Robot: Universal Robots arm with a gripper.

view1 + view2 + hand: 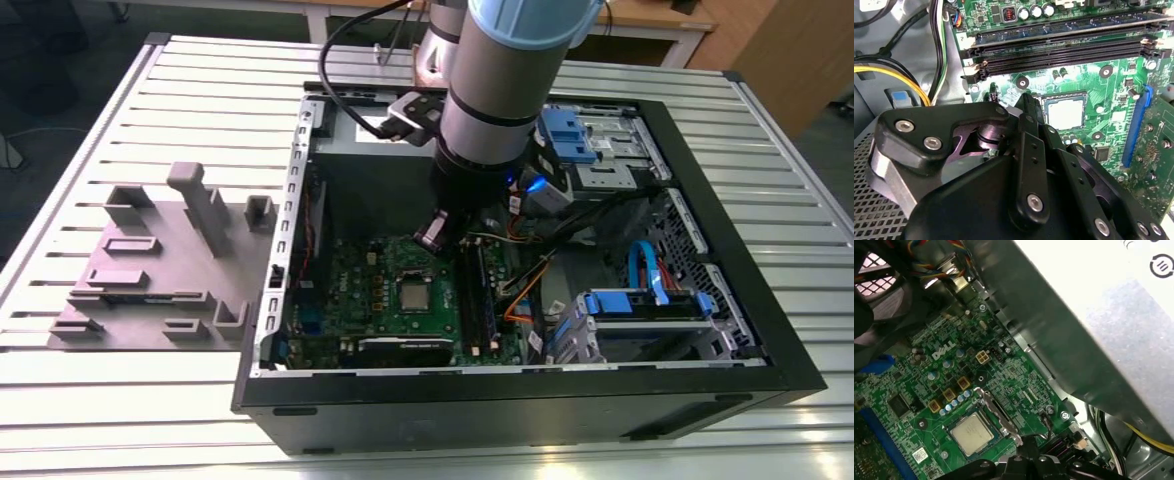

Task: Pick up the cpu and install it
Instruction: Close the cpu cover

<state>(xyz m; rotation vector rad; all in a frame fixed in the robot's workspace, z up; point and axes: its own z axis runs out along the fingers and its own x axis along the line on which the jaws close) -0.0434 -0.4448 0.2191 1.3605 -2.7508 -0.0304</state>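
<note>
The cpu (1065, 111), a small square chip with a silvery top, lies flat in its socket on the green motherboard (1109, 95). In the first wrist view the cpu (973, 432) sits beside the socket's raised metal frame (999, 415). In the exterior view the cpu (416, 296) is in the middle of the board inside the black case (534, 400). My gripper (1027, 102) hangs just above the board, beside the socket on its far side, apart from the chip. Its black fingers look shut with nothing between them. From outside the gripper (437, 240) is just behind the socket.
Black memory slots (1064, 50) run close to the socket. Yellow and black cables (899, 75) pass near the gripper. A grey power supply (1094, 330) looms beside the board. Drive cages with blue parts (641, 310) fill the case's right side. A grey fixture block (160, 260) stands outside on the slatted table.
</note>
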